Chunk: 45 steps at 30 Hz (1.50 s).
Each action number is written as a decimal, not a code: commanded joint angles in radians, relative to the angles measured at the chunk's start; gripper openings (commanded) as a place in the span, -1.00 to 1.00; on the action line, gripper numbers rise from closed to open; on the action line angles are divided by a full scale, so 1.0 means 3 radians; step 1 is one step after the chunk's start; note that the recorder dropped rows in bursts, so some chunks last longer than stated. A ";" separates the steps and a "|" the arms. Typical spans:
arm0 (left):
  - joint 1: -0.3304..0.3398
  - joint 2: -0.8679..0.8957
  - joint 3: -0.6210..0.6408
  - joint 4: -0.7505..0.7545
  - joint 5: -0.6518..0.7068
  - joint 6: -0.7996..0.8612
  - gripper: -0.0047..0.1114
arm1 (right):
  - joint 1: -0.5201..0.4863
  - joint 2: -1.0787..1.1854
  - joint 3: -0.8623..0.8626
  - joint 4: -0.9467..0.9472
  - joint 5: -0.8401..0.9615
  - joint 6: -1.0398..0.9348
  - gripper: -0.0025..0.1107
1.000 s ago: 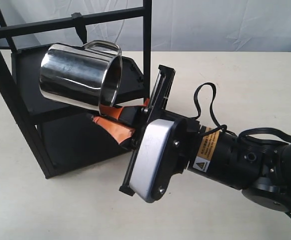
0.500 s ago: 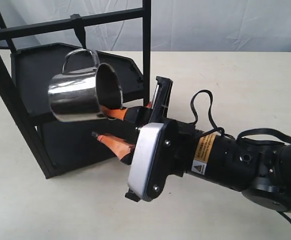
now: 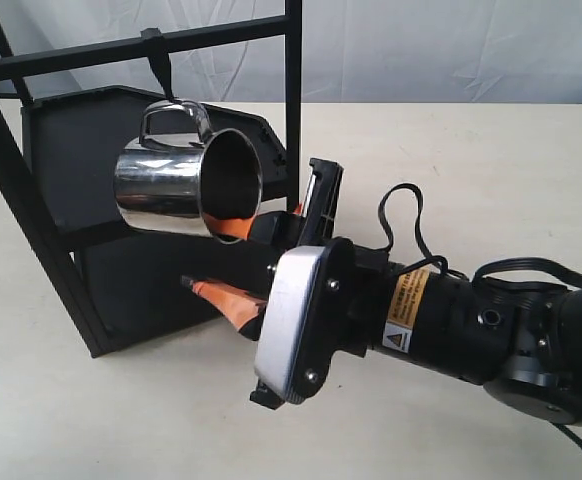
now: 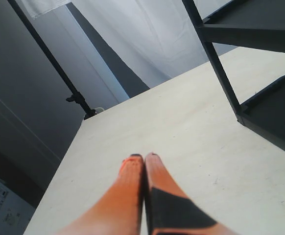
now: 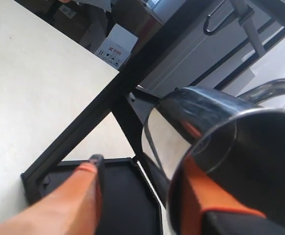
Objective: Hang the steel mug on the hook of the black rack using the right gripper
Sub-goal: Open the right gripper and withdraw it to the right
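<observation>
The steel mug hangs nearly level, mouth toward my right gripper. Its looped handle points up, and the top of the loop meets the lower end of the hook under the black rack's crossbar. Whether the loop is caught on the hook I cannot tell. The right gripper is open. One orange finger reaches inside the mug's mouth, and the other stands well below the rim. The right wrist view shows the mug beside the wide gap of the right gripper. My left gripper is shut on nothing.
The rack's two black shelves lie behind and below the mug, and a corner post stands just right of it. A bare hook with a clamp shows on the bar in the right wrist view. Pale tabletop spreads to the right.
The mug turned and sank, so its handle came under the hook. The right gripper's fingers spread apart, the lower one dropping away from the rim. The left gripper shows no earlier frame.
</observation>
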 commanded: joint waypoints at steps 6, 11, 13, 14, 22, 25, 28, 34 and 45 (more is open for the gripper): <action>-0.0004 -0.0016 0.0001 -0.0003 -0.0025 -0.0008 -0.89 | -0.0025 -0.0055 0.0009 0.0271 0.0035 0.0021 0.14; -0.0004 -0.0016 0.0001 -0.0003 -0.0025 -0.0008 -0.89 | -0.0025 -0.0094 0.0009 0.0317 0.0041 0.0015 0.14; -0.0004 -0.0016 0.0001 -0.0003 -0.0025 -0.0008 -0.89 | -0.0025 -0.0153 0.0009 0.0341 0.0096 0.0014 0.14; -0.0004 -0.0016 0.0001 -0.0003 -0.0025 -0.0008 -0.89 | -0.0025 -0.0192 0.0009 0.0380 0.0165 0.0009 0.14; -0.0004 -0.0016 0.0001 -0.0003 -0.0025 -0.0008 -0.89 | -0.0025 -0.0633 0.0009 0.0597 0.0764 -0.0058 0.12; -0.0004 -0.0016 0.0001 -0.0003 -0.0025 -0.0008 -0.89 | -0.0025 -0.0855 0.0009 0.0687 0.1022 -0.0097 0.12; -0.0004 -0.0016 0.0001 -0.0003 -0.0025 -0.0008 -0.89 | -0.0025 -0.1115 0.0009 0.0799 0.1383 -0.0140 0.12; -0.0004 -0.0016 0.0001 -0.0003 -0.0025 -0.0008 -0.89 | -0.0025 -0.1759 0.0009 0.1230 0.2119 -0.0166 -0.02; -0.0004 -0.0016 0.0001 -0.0003 -0.0025 -0.0008 -0.89 | -0.0025 -0.2841 0.0009 0.3391 0.2548 -0.0275 -0.97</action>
